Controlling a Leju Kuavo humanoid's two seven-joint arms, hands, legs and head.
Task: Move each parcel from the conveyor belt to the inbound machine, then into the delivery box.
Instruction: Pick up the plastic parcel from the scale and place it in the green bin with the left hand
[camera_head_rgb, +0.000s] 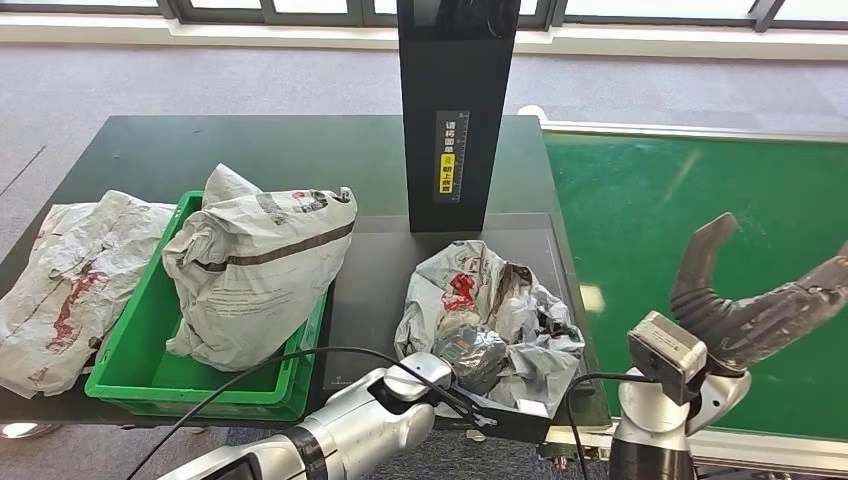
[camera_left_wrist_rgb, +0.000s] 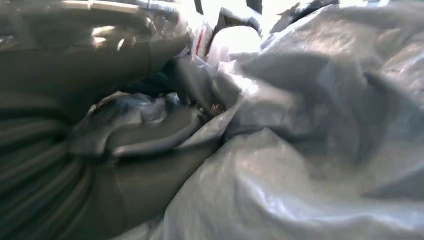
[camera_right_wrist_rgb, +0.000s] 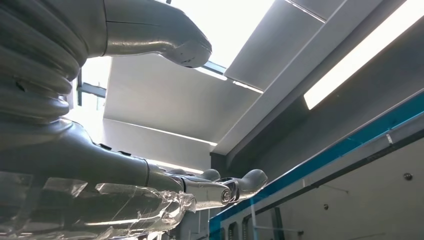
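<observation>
Your left hand (camera_head_rgb: 432, 372) is pressed into the near side of the crumpled grey parcel (camera_head_rgb: 490, 310) on the inbound machine's dark plate (camera_head_rgb: 375, 270); its fingers (camera_left_wrist_rgb: 145, 137) sit against the wrapping, grasp undeterminable. Your right hand (camera_head_rgb: 745, 300) hangs above the green conveyor belt (camera_head_rgb: 690, 210), fingers spread, empty.

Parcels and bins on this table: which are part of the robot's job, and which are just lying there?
Part of the job:
crumpled grey parcel, gripped by the left hand
inbound machine
green delivery box, grey parcel inside
conveyor belt
right hand, holding nothing

Lying about:
red-stained bag beside the box
</observation>
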